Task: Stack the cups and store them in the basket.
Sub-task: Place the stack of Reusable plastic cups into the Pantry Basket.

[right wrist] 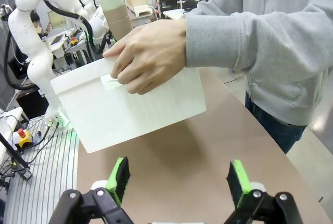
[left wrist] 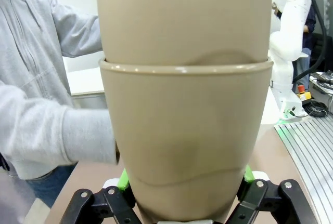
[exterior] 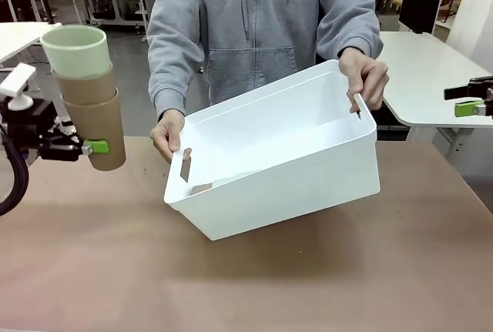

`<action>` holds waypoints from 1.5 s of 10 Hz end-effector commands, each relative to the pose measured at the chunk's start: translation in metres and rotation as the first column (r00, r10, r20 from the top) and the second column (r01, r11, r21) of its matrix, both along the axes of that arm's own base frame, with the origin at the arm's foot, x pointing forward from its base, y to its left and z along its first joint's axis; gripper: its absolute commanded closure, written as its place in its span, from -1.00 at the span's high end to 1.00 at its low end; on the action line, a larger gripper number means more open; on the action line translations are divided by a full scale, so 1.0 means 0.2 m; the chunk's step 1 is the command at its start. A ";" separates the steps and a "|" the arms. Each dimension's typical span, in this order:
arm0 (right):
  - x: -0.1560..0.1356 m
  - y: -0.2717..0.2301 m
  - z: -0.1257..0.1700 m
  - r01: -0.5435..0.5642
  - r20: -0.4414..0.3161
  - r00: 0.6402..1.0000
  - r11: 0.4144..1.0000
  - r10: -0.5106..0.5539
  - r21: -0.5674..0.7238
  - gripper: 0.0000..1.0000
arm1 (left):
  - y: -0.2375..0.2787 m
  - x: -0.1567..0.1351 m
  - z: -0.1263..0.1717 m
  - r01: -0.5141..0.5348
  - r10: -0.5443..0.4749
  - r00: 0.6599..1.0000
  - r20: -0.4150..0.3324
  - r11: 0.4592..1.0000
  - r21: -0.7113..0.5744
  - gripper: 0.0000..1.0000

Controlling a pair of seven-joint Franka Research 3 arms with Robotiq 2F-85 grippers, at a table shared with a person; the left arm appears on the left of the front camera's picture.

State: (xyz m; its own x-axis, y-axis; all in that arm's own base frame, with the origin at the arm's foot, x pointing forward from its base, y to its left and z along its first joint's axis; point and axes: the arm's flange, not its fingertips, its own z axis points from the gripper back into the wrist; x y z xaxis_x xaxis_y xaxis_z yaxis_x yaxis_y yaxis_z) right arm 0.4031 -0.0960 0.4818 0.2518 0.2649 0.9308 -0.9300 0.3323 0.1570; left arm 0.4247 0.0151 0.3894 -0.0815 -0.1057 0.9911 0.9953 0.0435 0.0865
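My left gripper (exterior: 86, 148) is shut on a stack of cups (exterior: 88, 93), held upright above the table's left side: tan brown cups nested, with a pale mint cup (exterior: 73, 43) on top. In the left wrist view the tan stack (left wrist: 184, 104) stands between the green pads (left wrist: 123, 180). A person holds the white basket (exterior: 293, 170) by both slot handles, lifted and tilted with its opening toward me, at the table's middle. My right gripper (right wrist: 179, 180) is open with nothing in it, out at the far right (exterior: 470, 102), apart from the basket (right wrist: 130, 109).
The person in a grey hoodie (exterior: 262, 24) stands at the far edge, one hand (right wrist: 151, 55) on each basket handle. The brown tabletop (exterior: 246, 278) lies bare in front of the basket. A white side table (exterior: 431, 78) stands at the right.
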 end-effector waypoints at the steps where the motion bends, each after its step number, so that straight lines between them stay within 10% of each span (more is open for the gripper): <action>1: -0.01 0.00 0.03 0.002 -0.019 1.000 1.000 -0.002 0.010 1.00 | -0.13 -0.13 0.31 -0.029 0.035 0.998 -0.044 0.992 0.123 0.68; 7: -0.01 0.00 0.03 0.002 -0.019 1.000 1.000 -0.002 0.010 1.00 | -0.86 -0.15 0.85 -0.118 0.190 0.981 -0.044 0.758 0.642 0.68; 15: -0.01 0.00 0.03 0.002 -0.019 1.000 1.000 -0.002 0.010 1.00 | -1.43 0.02 0.59 -0.135 0.233 0.972 -0.030 0.659 0.740 0.68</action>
State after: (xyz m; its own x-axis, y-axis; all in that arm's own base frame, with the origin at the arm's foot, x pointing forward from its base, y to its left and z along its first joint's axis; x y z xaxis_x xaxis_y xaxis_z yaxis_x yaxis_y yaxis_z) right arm 0.4029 -0.0958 0.4822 0.2519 0.2658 0.9305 -0.9302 0.3319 0.1570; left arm 0.4254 -0.2639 0.4999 0.1158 -0.8028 0.5848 0.9810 0.1845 0.0591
